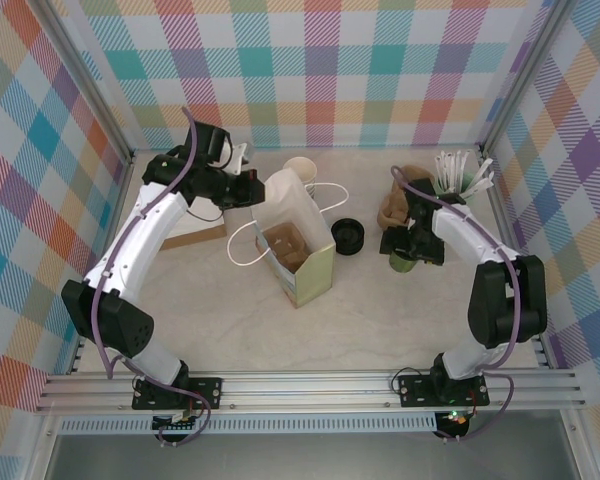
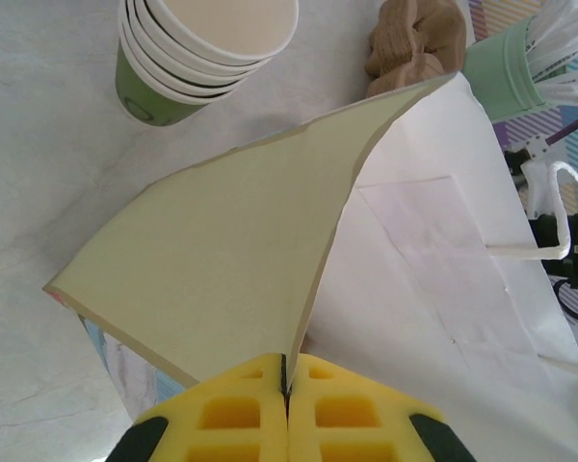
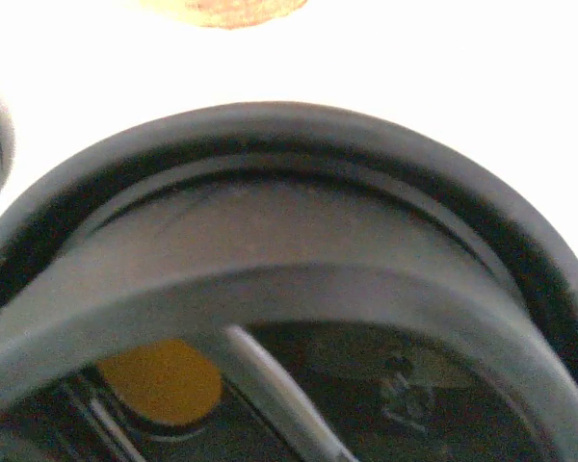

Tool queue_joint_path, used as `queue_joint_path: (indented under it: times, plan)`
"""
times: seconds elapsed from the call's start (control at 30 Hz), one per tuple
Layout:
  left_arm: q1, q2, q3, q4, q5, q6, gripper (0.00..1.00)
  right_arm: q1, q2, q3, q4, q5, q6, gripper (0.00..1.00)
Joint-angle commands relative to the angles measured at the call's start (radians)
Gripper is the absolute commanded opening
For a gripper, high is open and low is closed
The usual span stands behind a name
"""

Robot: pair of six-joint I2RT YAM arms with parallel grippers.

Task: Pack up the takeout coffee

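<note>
Bright, even light; right wrist view blurred, background overexposed.

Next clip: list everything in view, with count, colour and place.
coffee: one, green cup, black lid, right of centre
bag: one, white and pale green, open, centre
insert: one, brown, inside the bag
loose lids: black, count unclear, right of the bag
cup stack: one, green with cream rims, behind the bag
stick cup: one, mint, white sticks, far right
brown wad: one, left of the stick cup
box: one, white and brown, left
left gripper: yellow, shut on the bag's edge
right gripper: black, at the coffee, grip unclear
</note>
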Motion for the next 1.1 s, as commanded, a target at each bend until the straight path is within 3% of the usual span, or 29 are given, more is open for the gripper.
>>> queue_joint_path:
  times: [0.0, 0.37, 0.53, 0.73, 1.07]
  plan:
    - [-0.016, -0.039, -0.012, 0.033, 0.033, -0.024, 0.05, -0.008, 0.017, 0.032, 0.015, -0.004, -0.036, 1.00]
    - [-0.019, -0.039, -0.025, 0.042, 0.030, -0.062, 0.05, -0.008, 0.057, 0.069, 0.049, 0.005, -0.104, 1.00]
    - [-0.021, -0.032, -0.031, 0.055, 0.051, -0.078, 0.05, -0.008, 0.064, 0.077, 0.048, 0.009, -0.126, 0.94]
    - [-0.029, -0.027, -0.035, 0.073, 0.075, -0.095, 0.05, -0.008, 0.027, 0.070, 0.033, 0.010, -0.133, 0.88]
    - [-0.040, -0.019, -0.061, 0.118, 0.105, -0.127, 0.05, 0.009, -0.070, 0.100, -0.075, 0.000, -0.138, 0.88]
